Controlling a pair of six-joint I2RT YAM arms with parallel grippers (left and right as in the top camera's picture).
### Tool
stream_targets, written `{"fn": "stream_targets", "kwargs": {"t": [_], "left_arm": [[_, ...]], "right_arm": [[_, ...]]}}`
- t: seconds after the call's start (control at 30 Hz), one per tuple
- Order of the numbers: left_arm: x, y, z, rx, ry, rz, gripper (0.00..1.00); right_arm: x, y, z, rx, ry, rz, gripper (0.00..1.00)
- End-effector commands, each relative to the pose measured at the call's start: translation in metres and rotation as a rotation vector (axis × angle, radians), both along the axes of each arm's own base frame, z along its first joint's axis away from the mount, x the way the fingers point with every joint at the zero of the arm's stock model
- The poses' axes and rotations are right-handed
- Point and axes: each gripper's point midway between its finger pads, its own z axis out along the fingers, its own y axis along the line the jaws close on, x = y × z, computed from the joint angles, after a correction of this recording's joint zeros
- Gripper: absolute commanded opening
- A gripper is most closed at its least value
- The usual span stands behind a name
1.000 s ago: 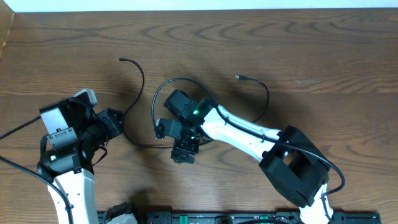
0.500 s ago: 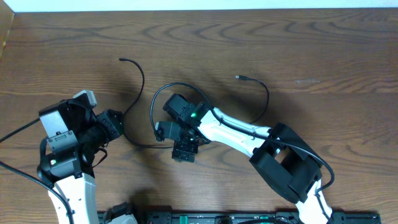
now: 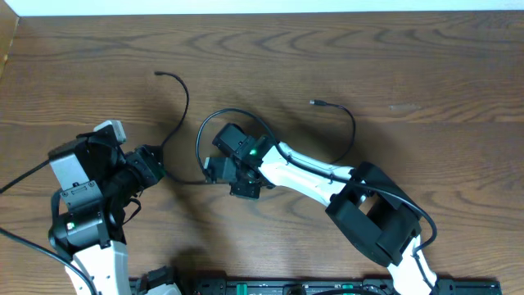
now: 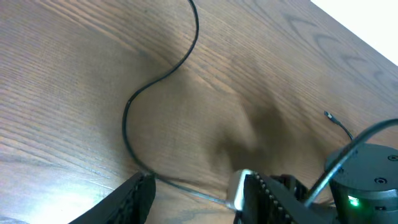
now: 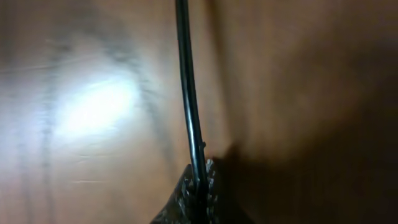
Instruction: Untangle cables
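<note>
One thin black cable [image 3: 185, 106] lies on the wooden table, running from a plug end [image 3: 158, 74] down past my left gripper [image 3: 155, 170], then straight across to my right gripper [image 3: 237, 188]. It loops on behind the right wrist to a second plug end [image 3: 313, 102]. In the left wrist view the cable [image 4: 127, 115] lies on the table well below my left gripper [image 4: 193, 198], which stands part open. In the right wrist view my right gripper [image 5: 199, 186] is shut on the black cable [image 5: 188, 106], close to the table. No white cord shows.
The right arm [image 3: 311, 174] stretches from the lower right across the table's middle, with its own thicker black cable along it. The left arm [image 3: 82, 205] stands at the lower left. The table's far edge [image 3: 262, 12] runs along the top.
My right gripper has closed on the cable and dropped lower. The left gripper has barely moved. The stretch of cable between the two grippers now lies straighter.
</note>
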Motion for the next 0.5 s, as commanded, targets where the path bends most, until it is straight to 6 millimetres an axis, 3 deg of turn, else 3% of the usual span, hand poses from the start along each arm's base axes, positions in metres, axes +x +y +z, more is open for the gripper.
{"fn": "stream_targets", "kwargs": {"t": [0.0, 0.13, 0.27, 0.47], "left_arm": [[-0.002, -0.002, 0.000, -0.010, -0.001, -0.009, 0.52], [-0.005, -0.003, -0.002, -0.014, 0.011, -0.008, 0.52], [-0.006, -0.004, -0.004, -0.018, 0.020, -0.009, 0.52], [-0.009, -0.005, -0.006, -0.024, 0.036, -0.009, 0.52]], "right_arm": [[0.034, -0.027, -0.003, -0.160, -0.158, -0.178, 0.01], [0.057, -0.035, 0.024, -0.180, -0.218, -0.270, 0.01], [0.083, -0.047, 0.066, -0.161, -0.268, -0.413, 0.01], [0.119, -0.081, 0.163, -0.065, -0.284, -0.638, 0.01]]}}
